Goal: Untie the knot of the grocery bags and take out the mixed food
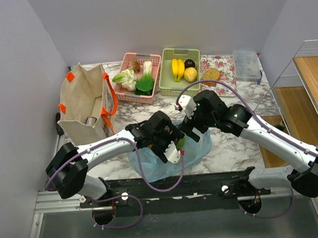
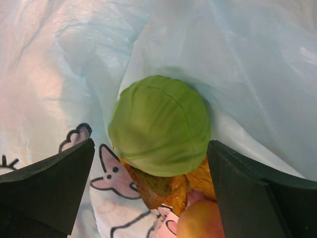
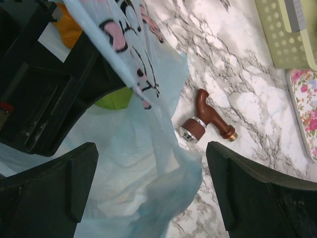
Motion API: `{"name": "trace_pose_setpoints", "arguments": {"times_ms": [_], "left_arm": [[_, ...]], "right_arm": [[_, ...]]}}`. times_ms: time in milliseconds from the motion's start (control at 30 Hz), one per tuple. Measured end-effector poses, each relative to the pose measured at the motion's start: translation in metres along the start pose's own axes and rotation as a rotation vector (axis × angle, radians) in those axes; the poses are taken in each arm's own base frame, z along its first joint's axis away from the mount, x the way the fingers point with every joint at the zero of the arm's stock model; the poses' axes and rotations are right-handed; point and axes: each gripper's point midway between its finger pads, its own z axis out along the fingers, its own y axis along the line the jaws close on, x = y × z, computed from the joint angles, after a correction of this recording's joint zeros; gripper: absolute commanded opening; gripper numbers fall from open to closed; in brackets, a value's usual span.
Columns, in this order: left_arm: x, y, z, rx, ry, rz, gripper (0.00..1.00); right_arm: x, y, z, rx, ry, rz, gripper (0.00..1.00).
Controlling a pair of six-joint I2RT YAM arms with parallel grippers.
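Note:
The light blue grocery bag [image 1: 196, 149] lies open near the table's front edge, with both grippers over its mouth. In the left wrist view a round green cabbage [image 2: 159, 124] rests on a brownish-orange piece [image 2: 158, 186], beside a peach [image 2: 200, 220], all inside the bag's plastic [image 2: 247, 59]. My left gripper [image 2: 151, 168] stands open, its jaws on either side of the cabbage without touching it. My right gripper [image 3: 151, 171] is open too, a fold of the bag's edge [image 3: 148, 163] lying loose between its fingers. No knot shows in any view.
A small brown stamp-like piece [image 3: 208, 116] lies on the marble just beyond the bag. At the back stand a beige tote [image 1: 85, 104], a pink basket [image 1: 154, 58], a green basket [image 1: 169, 86] with bananas, a floral mat [image 1: 226, 63] and a clear box [image 1: 245, 58].

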Motion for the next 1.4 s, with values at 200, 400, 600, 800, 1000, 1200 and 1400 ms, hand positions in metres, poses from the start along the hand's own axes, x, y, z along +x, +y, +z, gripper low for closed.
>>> {"name": "trace_pose_setpoints", "arguments": {"times_ms": [200,400,600,800,1000,1200,1400], "left_arm": [[0.008,0.013,0.018,0.019,0.017,0.03,0.99],[0.022,0.011,0.037,0.074,0.05,0.056,0.98],[0.028,0.018,0.046,0.101,0.07,0.083,0.81],[0.028,0.017,0.045,0.119,0.072,0.086,0.39],[0.008,0.005,0.024,0.157,0.009,0.028,0.23],[-0.04,0.023,-0.025,0.066,-0.114,0.066,0.23],[-0.09,0.043,-0.077,-0.039,-0.244,0.083,0.27]], "right_arm": [[0.028,-0.006,0.013,0.021,0.113,-0.048,0.96],[0.038,-0.004,0.02,0.004,0.161,-0.063,0.56],[0.031,-0.014,0.024,0.025,0.15,-0.038,0.15],[0.024,-0.017,0.028,0.032,0.133,-0.039,0.01],[0.018,-0.017,0.03,0.031,0.109,-0.052,0.01],[0.021,-0.016,0.031,0.025,0.118,-0.062,0.01],[0.03,-0.012,0.035,0.01,0.135,-0.063,0.01]]}}
